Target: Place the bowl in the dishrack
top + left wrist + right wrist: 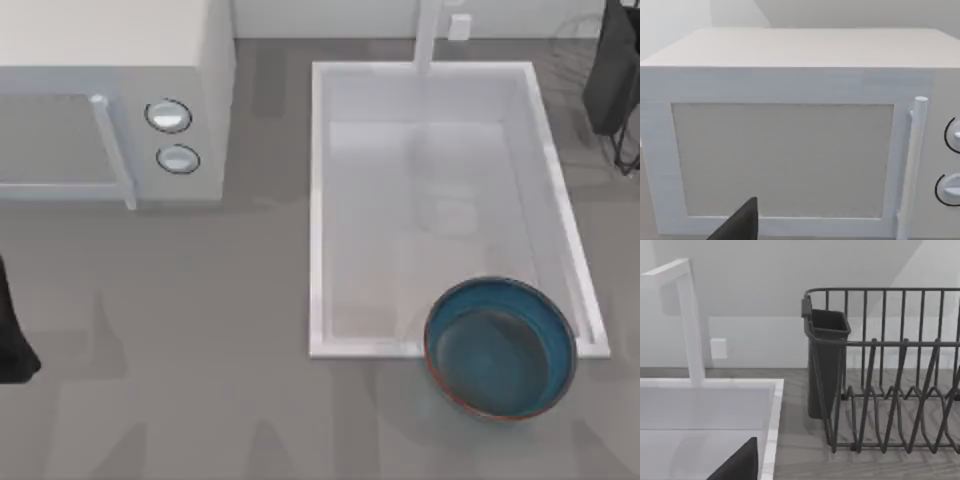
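Note:
The bowl (500,348), teal-blue inside with a reddish-brown rim, stands upright over the front right corner of the white sink basin (318,200) and covers part of its front rim. Nothing grips it. The dishrack (885,342), of thin dark wire, stands on the counter to the right of the sink; its dark utensil cup (612,70) is at the top view's far right. A dark finger (740,465) of my right gripper points toward the sink and rack. My left arm (12,335) is parked at the left edge, its finger (740,225) facing the microwave.
A white microwave (110,100) with a door handle and two knobs fills the back left. A white faucet (428,35) rises behind the sink. Grey countertop (200,380) stretches across the front left.

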{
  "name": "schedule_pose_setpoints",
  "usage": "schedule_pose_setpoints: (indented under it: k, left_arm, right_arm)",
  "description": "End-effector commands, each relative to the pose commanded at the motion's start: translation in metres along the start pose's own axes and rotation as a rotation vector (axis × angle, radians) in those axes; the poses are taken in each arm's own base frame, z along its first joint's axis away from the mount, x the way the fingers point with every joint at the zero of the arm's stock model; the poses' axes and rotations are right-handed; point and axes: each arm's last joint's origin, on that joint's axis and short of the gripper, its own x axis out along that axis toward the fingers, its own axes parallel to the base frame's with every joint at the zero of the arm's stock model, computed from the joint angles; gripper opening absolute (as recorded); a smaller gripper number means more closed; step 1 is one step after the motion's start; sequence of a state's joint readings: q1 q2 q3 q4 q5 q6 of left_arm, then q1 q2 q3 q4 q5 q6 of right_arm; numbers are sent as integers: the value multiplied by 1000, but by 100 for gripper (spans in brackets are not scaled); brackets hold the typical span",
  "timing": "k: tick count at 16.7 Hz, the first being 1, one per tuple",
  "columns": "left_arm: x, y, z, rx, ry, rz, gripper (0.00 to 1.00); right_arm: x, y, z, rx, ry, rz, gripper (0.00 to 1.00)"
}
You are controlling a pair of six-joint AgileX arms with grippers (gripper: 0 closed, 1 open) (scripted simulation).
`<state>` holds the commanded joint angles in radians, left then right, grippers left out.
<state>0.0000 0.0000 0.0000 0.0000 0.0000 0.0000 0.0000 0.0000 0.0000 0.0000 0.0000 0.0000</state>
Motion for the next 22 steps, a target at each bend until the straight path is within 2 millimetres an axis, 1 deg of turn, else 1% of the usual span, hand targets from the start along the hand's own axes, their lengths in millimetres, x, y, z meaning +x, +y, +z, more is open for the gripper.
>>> schedule_pose_setpoints:
  k: [2, 4, 7, 9, 12, 16, 19, 22]
  left_arm:
    - [0, 0, 0, 0, 0, 0, 100]
    - [0, 0, 0, 0, 0, 0, 100]
    - [0, 0, 0, 0, 0, 0, 100]
    - [0, 0, 0, 0, 0, 0, 100]
    - [0, 0, 0, 0, 0, 0, 100]
    - [0, 0, 0, 0, 0, 0, 100]
    - [0, 0, 0, 0, 0, 0, 100]
    - [0, 0, 0, 0, 0, 0, 100]
  right_arm:
    - [0, 0, 0, 0, 1, 0, 100]
    - [0, 1, 5, 13, 32, 12, 100]
    - [3, 6, 25, 54, 152, 46, 100]
    - [10, 11, 41, 84, 285, 70, 100]
    - [32, 23, 60, 115, 563, 92, 100]
    - [71, 48, 73, 112, 940, 87, 100]
    - [98, 71, 77, 83, 1165, 60, 100]
    - [122, 94, 74, 44, 1333, 25, 100]
